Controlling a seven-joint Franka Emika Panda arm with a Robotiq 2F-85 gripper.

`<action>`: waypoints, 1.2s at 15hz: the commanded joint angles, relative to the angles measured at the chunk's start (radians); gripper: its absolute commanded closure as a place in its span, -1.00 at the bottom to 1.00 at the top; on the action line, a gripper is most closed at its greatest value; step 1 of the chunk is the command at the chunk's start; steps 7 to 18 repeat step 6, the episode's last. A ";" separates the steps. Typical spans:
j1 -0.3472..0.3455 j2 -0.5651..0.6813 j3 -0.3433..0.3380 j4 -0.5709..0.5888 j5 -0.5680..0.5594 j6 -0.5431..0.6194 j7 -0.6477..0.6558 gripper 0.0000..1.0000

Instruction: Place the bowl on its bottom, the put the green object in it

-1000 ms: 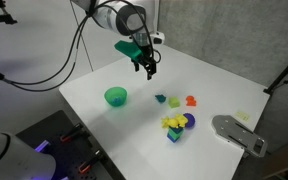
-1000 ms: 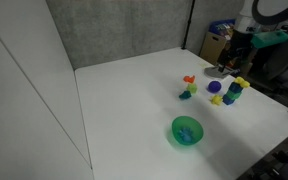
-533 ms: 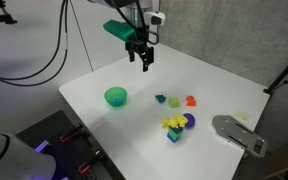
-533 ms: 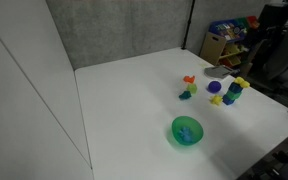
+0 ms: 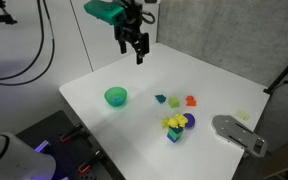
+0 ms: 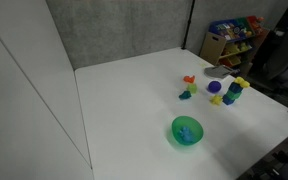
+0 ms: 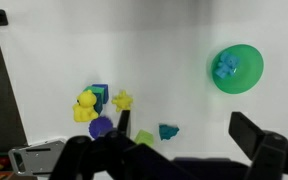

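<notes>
The bright-green bowl (image 5: 116, 96) stands upright on the white table, near its front-left edge. It shows in both exterior views (image 6: 187, 131) and in the wrist view (image 7: 236, 68). A small bluish-teal piece (image 7: 226, 67) lies inside it. Another teal piece (image 7: 168, 131) lies on the table between the bowl and the block pile, also seen in an exterior view (image 5: 161, 98). My gripper (image 5: 137, 50) hangs high above the middle of the table, open and empty. Its two dark fingers frame the bottom of the wrist view (image 7: 189, 150).
A yellow-green piece (image 5: 174, 102) and an orange piece (image 5: 191, 101) lie by the teal one. A multicoloured block pile (image 5: 176, 125) stands nearer the front. A grey flat object (image 5: 239, 133) lies at the table's right end. Toy shelves (image 6: 234, 35) stand beyond the table.
My gripper has risen and moved toward the front, still above the table. It has left the view that shows the shelves. The bowl and the pieces have not moved.
</notes>
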 commanded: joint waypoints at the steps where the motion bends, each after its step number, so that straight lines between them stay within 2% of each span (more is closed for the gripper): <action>1: -0.013 -0.068 -0.012 -0.041 -0.007 0.002 -0.031 -1.00; 2: -0.008 -0.030 -0.003 -0.013 0.001 -0.003 -0.004 -1.00; 18: -0.010 -0.049 -0.007 -0.025 0.001 -0.003 -0.006 -1.00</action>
